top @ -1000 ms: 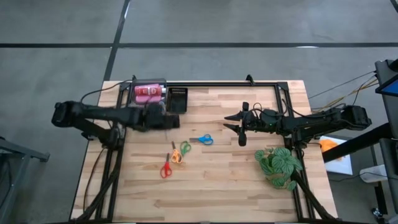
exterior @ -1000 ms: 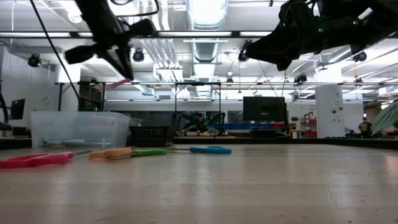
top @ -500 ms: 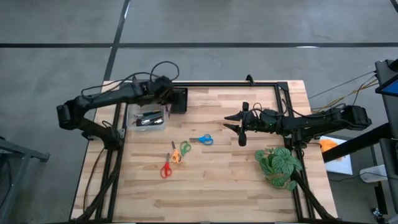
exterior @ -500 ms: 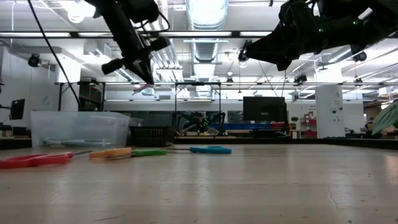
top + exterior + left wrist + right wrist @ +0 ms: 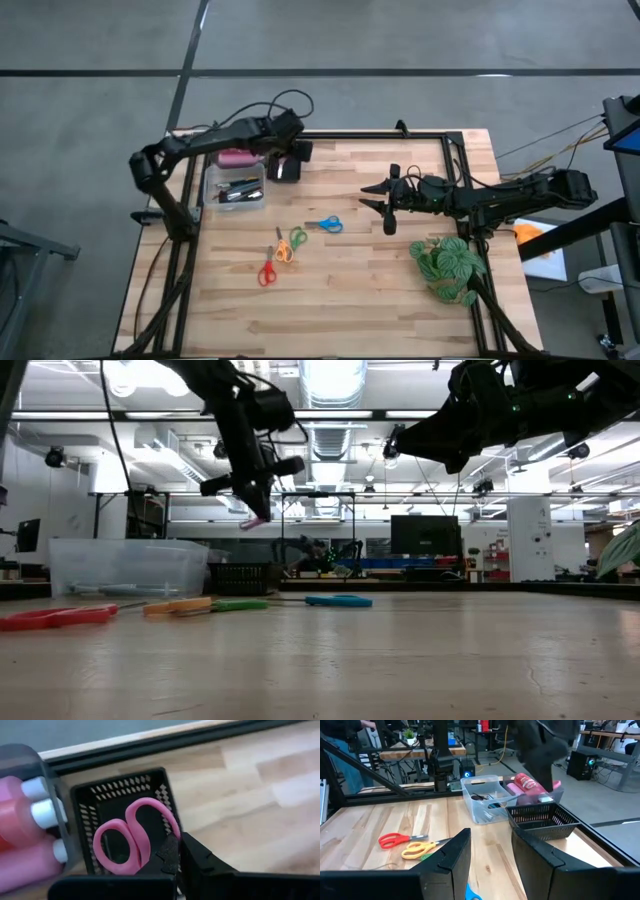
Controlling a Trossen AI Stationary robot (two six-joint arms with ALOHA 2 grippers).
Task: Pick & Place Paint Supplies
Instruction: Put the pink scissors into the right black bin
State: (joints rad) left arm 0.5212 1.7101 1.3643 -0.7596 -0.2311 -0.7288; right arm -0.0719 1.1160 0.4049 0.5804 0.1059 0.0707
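Bare wood fills the lower half of the table (image 5: pixel 350 300); four scissors (image 5: pixel 285 247) clutter centre-left, the plant (image 5: pixel 447 267) blocks lower right, the tub (image 5: pixel 234 189) and tray (image 5: pixel 287 168) crowd the upper left.

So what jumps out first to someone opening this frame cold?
The left gripper, shut on pink-handled scissors, hangs directly above the black basket at the table's far edge. Beside it the clear tub holds pens and brushes. Red, orange-green and blue scissors lie mid-table; the right gripper waits near the plant.
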